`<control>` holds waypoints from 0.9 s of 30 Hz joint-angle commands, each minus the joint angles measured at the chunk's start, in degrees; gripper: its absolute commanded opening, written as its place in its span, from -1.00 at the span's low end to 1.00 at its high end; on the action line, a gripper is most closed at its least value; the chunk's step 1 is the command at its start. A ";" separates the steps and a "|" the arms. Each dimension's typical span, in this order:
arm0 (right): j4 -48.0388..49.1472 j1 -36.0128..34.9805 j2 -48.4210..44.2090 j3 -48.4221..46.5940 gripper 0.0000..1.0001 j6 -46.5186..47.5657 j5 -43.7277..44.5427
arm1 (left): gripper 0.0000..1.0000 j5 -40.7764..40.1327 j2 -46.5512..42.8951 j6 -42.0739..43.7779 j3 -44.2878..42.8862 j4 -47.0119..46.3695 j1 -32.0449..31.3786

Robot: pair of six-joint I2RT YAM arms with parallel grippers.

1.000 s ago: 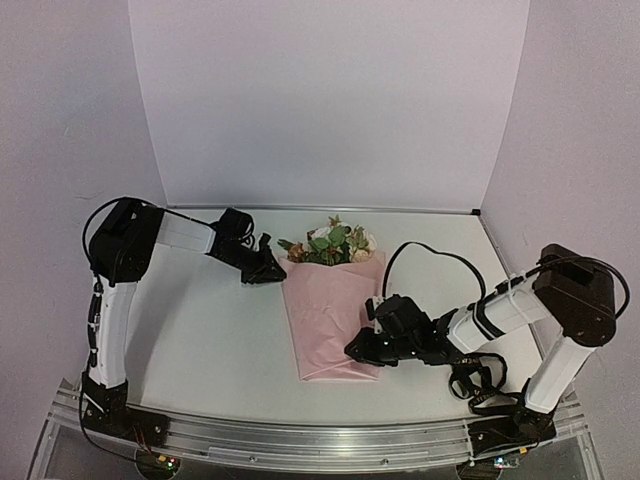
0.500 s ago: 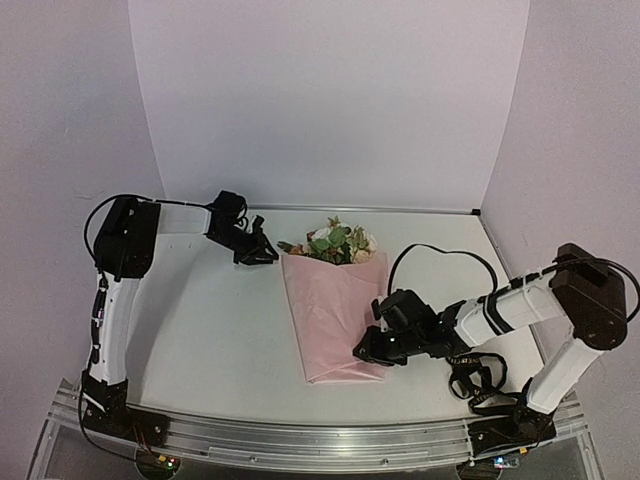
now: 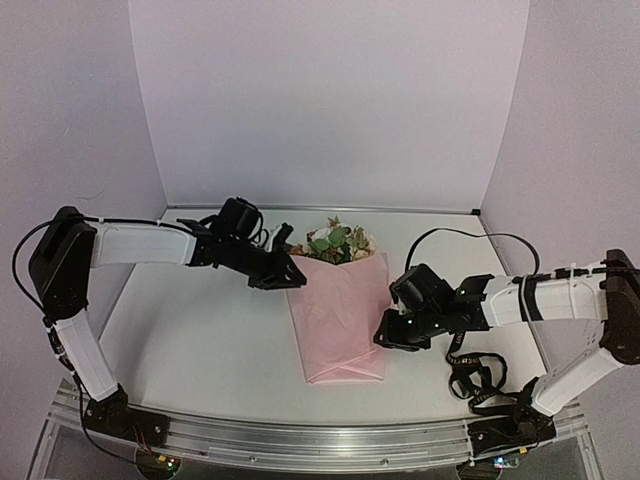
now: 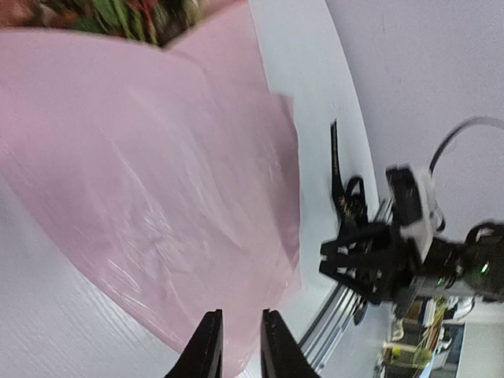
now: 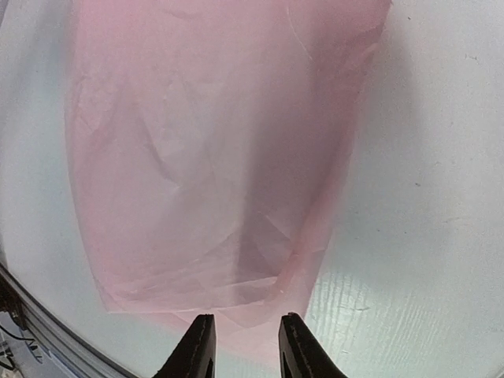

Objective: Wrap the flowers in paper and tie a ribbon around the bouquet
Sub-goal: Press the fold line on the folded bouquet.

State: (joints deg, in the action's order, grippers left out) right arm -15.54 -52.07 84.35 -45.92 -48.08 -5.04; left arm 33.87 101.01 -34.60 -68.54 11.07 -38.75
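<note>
- The left gripper (image 4: pixel 236 350) had its jaws a narrow slit apart with nothing between them. It hung over the pink sheet without gripping it.
- The right gripper (image 5: pixel 244 346) had its jaws parted somewhat wider and was also empty. Its tips were at the folded lower edge of the paper (image 3: pixel 340 320); contact could not be told.
- In the overhead view, the left gripper sat at the packet's 10 o'clock corner, just beside the leaves. The right gripper sat at its 4 o'clock edge.
- Judgement: the grippers flanked opposite sides so that one could pin the wrap while the other worked.
- The paper lay folded as a flat tapered packet near the middle of the table (image 3: pixel 210 340), with the wide mouth toward 12 o'clock and the narrow folded end toward 6 o'clock.
- The flowers (image 3: pixel 335 243) stuck out of the mouth at 12 o'clock, with the stems hidden inside.
- No ribbon circled the packet. Judgement: wrapping looked done and tying had not begun. The loose flap might spring open if left unpinned.
- A black tangle (image 3: pixel 470 380) lay at the packet's 4 o'clock, near the right arm's base. Ribbon or cable could not be told.
</note>
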 commanded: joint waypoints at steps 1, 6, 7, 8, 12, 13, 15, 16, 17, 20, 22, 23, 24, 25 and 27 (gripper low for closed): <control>-3.42 0.14 1.34 -3.44 -0.46 2.74 0.54 | -0.72 -0.92 -2.58 -3.02 7.94 -3.56 -5.93; -4.62 -1.00 1.18 -4.86 -0.46 3.36 1.15 | -0.77 -2.66 -6.02 -4.21 14.45 -3.87 -11.52; -4.87 -1.21 1.50 -4.92 -0.44 3.46 1.16 | -0.78 -2.59 -6.36 -4.74 15.23 -4.52 -12.30; -5.09 -1.43 1.83 -4.96 -0.42 3.53 1.16 | -0.79 -2.50 -6.71 -5.28 15.93 -5.20 -13.07; -1.73 -1.83 4.58 -5.51 -0.42 2.65 -0.34 | -0.83 -1.38 -5.02 -6.37 16.45 -7.48 -15.67; -1.38 -1.93 5.53 -6.26 -0.43 2.65 -0.60 | -0.84 -1.02 -4.25 -6.70 16.45 -8.01 -16.19; -1.23 -2.08 7.20 -7.63 -0.45 2.81 -1.04 | -0.85 -0.78 -3.04 -6.98 16.44 -8.82 -17.16; -1.14 -2.13 7.89 -8.01 -0.47 2.81 -1.22 | -0.86 -0.69 -2.10 -7.02 16.36 -9.12 -17.58; -1.07 -2.15 8.55 -8.09 -0.48 2.76 -1.05 | -0.86 -0.64 -1.37 -7.00 16.28 -9.31 -17.83; -0.98 -2.13 9.18 -6.67 -0.52 2.38 0.55 | -0.87 0.05 0.79 -7.05 16.47 -10.18 -18.19; -0.90 -2.15 9.27 -5.44 -0.54 2.30 1.69 | -0.87 0.83 1.88 -7.26 16.62 -10.74 -18.40; -0.89 -2.15 9.44 -4.93 -0.54 2.29 2.18 | -0.87 1.08 2.41 -7.28 16.57 -10.85 -18.55; -0.88 -2.15 9.73 -4.38 -0.55 2.22 2.52 | -0.87 1.14 2.97 -7.21 16.46 -10.84 -18.69; -0.83 -2.16 10.01 -4.14 -0.56 2.10 2.76 | -0.87 1.26 3.36 -7.25 16.45 -10.82 -18.77; -0.68 -2.14 10.69 -3.74 -0.58 1.95 3.03 | -0.87 1.47 4.04 -7.30 16.47 -12.01 -18.90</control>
State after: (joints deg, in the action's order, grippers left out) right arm -16.84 -53.84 93.63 -50.83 -45.76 -4.64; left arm 33.83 103.88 -41.16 -52.03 2.49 -57.19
